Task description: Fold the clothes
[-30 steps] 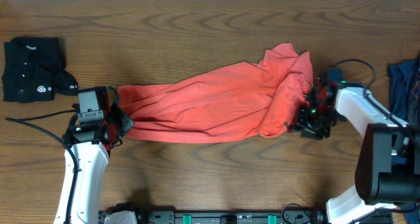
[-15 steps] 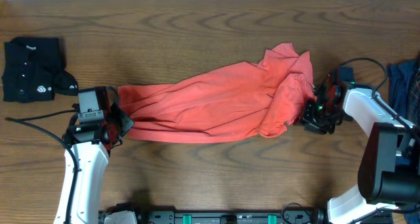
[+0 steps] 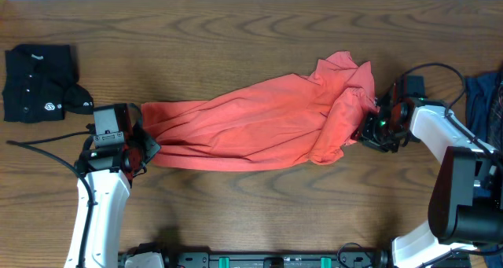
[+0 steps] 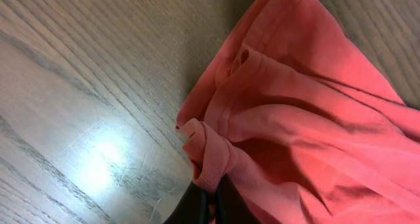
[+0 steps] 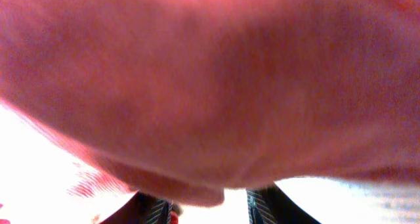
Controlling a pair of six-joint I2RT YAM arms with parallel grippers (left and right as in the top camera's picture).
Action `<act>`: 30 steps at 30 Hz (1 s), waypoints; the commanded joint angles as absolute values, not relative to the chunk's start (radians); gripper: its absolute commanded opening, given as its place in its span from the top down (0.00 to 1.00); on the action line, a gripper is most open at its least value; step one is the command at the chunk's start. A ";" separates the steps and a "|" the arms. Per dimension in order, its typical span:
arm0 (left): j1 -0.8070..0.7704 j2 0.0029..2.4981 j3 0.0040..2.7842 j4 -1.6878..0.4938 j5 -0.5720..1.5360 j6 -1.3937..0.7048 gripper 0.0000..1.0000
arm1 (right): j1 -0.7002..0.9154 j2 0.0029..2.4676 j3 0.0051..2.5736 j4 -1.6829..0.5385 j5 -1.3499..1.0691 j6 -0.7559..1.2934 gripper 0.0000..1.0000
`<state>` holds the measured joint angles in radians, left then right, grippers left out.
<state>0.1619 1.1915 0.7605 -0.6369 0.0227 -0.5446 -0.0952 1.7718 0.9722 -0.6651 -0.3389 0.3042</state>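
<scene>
**On the desk: a coral-red T-shirt stretched between two robot tools**

Across the middle of a brown wood-grain desk [image 3: 236, 32] lies a coral-red soft fabric T-shirt [image 3: 251, 126], seen from overhead. It is drawn out into a long, wrinkled band running left to right. Its right end is bunched into a thicker fold that rises toward the far edge.

At the shirt's left end, the left tool [image 3: 145, 146] is closed on the fabric. The left wrist view shows its dark fingertips [image 4: 211, 204] pinching a rolled bit of stitched hem, with bare wood beside it.

At the shirt's right end, the right tool [image 3: 369, 130] touches the bunched fold. In the right wrist view, blurred red cloth fills nearly everything. Two dark fingers [image 5: 154, 207] stand apart at the bottom edge, with a bulge of cloth above the gap. Whether they grip the cloth cannot be told.

A folded black buttoned shirt [image 3: 35, 83] rests at the far left, well apart from the T-shirt. A dark blue garment [image 3: 487, 99] shows at the right edge.
</scene>
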 commanded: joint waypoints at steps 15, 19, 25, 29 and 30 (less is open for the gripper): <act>0.166 1.195 0.776 -0.634 0.007 -0.532 0.94 | 0.015 1.767 0.966 -0.587 -0.369 0.321 0.99; 0.166 1.195 0.776 -0.635 0.008 -0.532 0.94 | 0.013 1.768 0.966 -0.608 -0.344 0.321 0.99; 0.166 1.195 0.776 -0.630 0.008 -0.532 0.94 | 0.012 1.731 0.998 -0.692 -0.208 0.298 0.99; 0.166 1.195 0.776 -0.624 0.009 -0.536 0.94 | 0.014 1.633 1.076 -0.810 -0.175 0.272 0.99; 0.166 1.195 0.776 -0.624 0.013 -0.536 0.94 | 0.014 1.606 1.098 -0.839 -0.171 0.272 0.99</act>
